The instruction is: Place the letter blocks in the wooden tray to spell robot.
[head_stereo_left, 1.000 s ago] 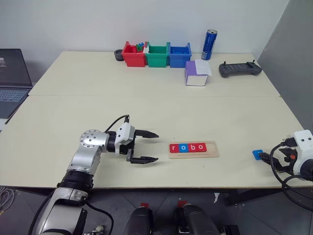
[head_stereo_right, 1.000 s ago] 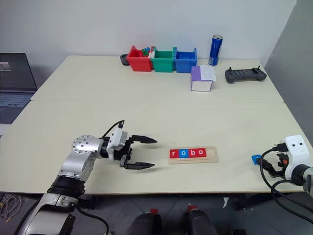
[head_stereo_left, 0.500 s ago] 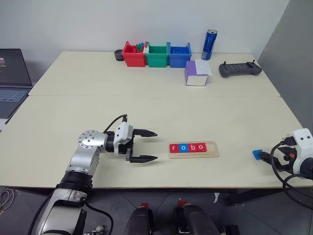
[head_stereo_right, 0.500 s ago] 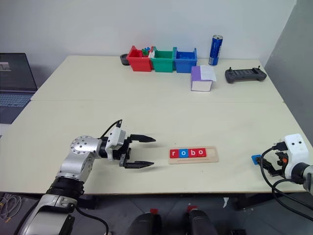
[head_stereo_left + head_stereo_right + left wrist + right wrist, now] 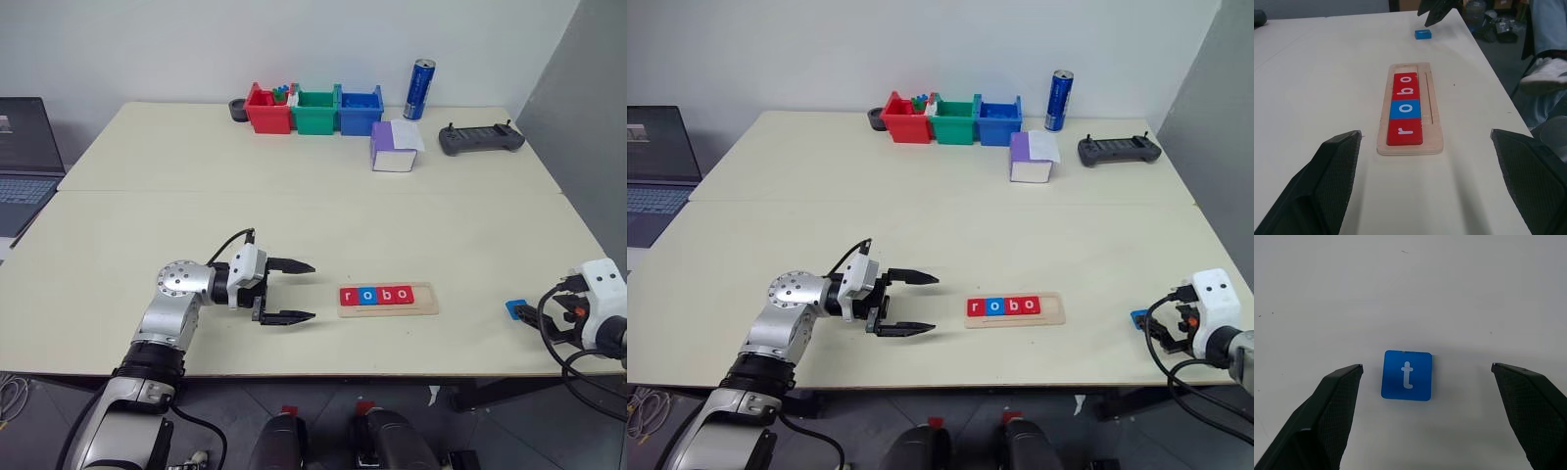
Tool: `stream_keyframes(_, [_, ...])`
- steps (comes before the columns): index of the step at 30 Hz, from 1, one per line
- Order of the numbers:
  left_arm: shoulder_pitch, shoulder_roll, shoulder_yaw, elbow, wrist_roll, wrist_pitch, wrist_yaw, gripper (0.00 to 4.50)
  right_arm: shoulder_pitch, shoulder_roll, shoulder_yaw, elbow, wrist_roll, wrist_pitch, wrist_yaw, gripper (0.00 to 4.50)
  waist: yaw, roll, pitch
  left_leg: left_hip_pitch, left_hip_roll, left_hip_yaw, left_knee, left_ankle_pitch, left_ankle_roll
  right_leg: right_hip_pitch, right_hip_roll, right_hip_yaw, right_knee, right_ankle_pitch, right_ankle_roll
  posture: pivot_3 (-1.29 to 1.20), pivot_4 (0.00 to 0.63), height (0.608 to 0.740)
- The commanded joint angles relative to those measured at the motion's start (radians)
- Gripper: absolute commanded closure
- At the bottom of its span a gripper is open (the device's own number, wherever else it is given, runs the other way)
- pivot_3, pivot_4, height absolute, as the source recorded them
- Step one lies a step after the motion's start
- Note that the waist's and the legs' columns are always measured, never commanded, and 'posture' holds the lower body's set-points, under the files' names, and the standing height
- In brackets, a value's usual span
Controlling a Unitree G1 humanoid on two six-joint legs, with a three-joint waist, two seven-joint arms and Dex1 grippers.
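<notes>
four letter blocks (image 5: 376, 295) already sit in the wooden tray (image 5: 388, 300) near the front edge of the tabletop (image 5: 294, 215), reading r, o, b, o, with the slot past the last o bare. the fifth, a blue t block (image 5: 1406, 375), lies flat on the tabletop well to the right of the tray, close to the right edge. the right end effector (image 5: 1425, 421) hangs just over it with its fingers spread wide, one on each side of the block and neither touching it. the left end effector (image 5: 289, 291) waits beside the tray's left end, fingers also wide apart and holding nothing, pointing along the row. the risks from here look plain: the block is thin and flat, so fingers closing too high would likely slide over it or nudge it toward the nearby tabletop edge; a skewed pinch could turn the t so it sits crooked in the slot; and setting it down carelessly might bump the last o out of line. compared with a second ago almost nothing differs: both arms have held their places, the fingers are as wide as they were, and blocks and tray lie unmoved.
</notes>
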Motion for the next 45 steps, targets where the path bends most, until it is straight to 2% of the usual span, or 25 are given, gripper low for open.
stream_keyframes(1, [-0.011, 0.003, 0.01, -0.031, -0.016, 0.0, -0.002, 0.0, 0.011, 0.016, 0.003, -0.035, 0.014, 0.003, -0.019, 0.02, 0.0, 0.0, 0.0, 0.0, 0.0, 0.0, 0.0, 0.0, 0.0, 0.0, 0.0, 0.0, 0.0, 0.0, 0.0, 0.0, 0.15, 0.74])
stream_keyframes(9, [-0.012, 0.0, 0.009, -0.029, -0.015, 0.0, 0.0, 0.0, 0.009, 0.099, 0.061, 0.027, -0.012, -0.054, -0.078, 0.02, -0.001, -0.001, 0.0, 0.0, 0.0, 0.0, 0.0, 0.0, 0.0, 0.0, 0.0, 0.0, 0.0, 0.0, 0.0, 0.0, 0.15, 0.74])
stream_keyframes(10, [-0.014, 0.0, 0.009, -0.028, -0.014, 0.0, 0.0, 0.0, 0.008, 0.106, 0.054, 0.04, -0.011, -0.061, -0.085, 0.19, 0.0, -0.001, -0.001, 0.0, 0.0, 0.0, 0.0, 0.0, 0.0, 0.0, 0.0, 0.0, 0.0, 0.0, 0.0, 0.0, 0.15, 0.74])
stream_keyframes(12, [-0.017, 0.001, 0.009, -0.025, -0.014, 0.0, -0.001, 0.0, 0.014, 0.103, 0.052, 0.048, -0.008, -0.07, -0.085, 0.61, 0.0, -0.002, -0.001, 0.0, 0.0, 0.0, 0.0, 0.0, 0.0, 0.0, 0.0, 0.0, 0.0, 0.0, 0.0, 0.0, 0.15, 0.74])
stream_keyframes(19, [-0.021, 0.004, 0.012, -0.02, -0.012, -0.004, -0.002, 0.0, -0.045, 0.061, 0.047, 0.005, 0.021, -0.036, -0.09, 3.04, -0.001, -0.002, -0.001, 0.0, 0.0, 0.0, 0.0, 0.0, 0.0, 0.0, 0.0, 0.0, 0.0, 0.0, 0.0, 0.0, 0.15, 0.74])
stream_keyframes(23, [-0.024, 0.005, 0.013, -0.016, -0.01, -0.007, -0.002, 0.0, -0.193, 0.091, 0.089, -0.031, 0.019, 0.022, -0.158, 3.05, -0.006, -0.001, -0.001, 0.0, 0.0, 0.001, 0.0, 0.0, 0.0, 0.0, 0.0, 0.0, 0.0, 0.0, 0.0, 0.0, 0.15, 0.74])
stream_keyframes(28, [-0.029, 0.006, 0.014, -0.01, -0.008, -0.011, -0.002, 0.0, -0.377, 0.253, 0.216, -0.073, -0.029, 0.148, -0.337, 3.05, -0.005, -0.002, -0.001, 0.0, 0.001, 0.0, -0.001, 0.0, 0.0, -0.001, 0.001, 0.0, 0.0, 0.0, 0.0, 0.0, 0.15, 0.74])
stream_keyframes(33, [-0.02, 0.011, 0.016, -0.025, -0.01, -0.008, 0.002, 0.0, -0.376, 0.323, 0.298, -0.043, -0.107, 0.164, -0.442, 3.05, 0.006, -0.001, -0.001, -0.003, 0.0, 0.0, -0.001, 0.0, 0.0, -0.002, 0.0, 0.0, -0.001, 0.0, 0.0, 0.0, 0.15, 0.74])
stream_keyframes(44, [-0.031, 0.014, 0.013, -0.002, -0.006, -0.019, -0.004, 0.0, -0.354, 0.332, 0.263, -0.071, -0.093, 0.278, -0.44, 3.05, -0.002, -0.002, -0.001, -0.004, 0.0, 0.0, 0.0, 0.0, 0.001, -0.003, 0.0, 0.0, -0.002, 0.001, 0.002, 0.0, 0.15, 0.74])
stream_keyframes(45, [-0.033, 0.013, 0.012, 0.0, -0.006, -0.02, -0.004, 0.0, -0.359, 0.331, 0.258, -0.064, -0.095, 0.277, -0.439, 2.7, -0.002, -0.002, -0.001, -0.003, 0.001, 0.0, 0.0, 0.0, 0.0, -0.003, 0.0, 0.0, -0.001, 0.001, 0.002, 0.0, 0.15, 0.74])
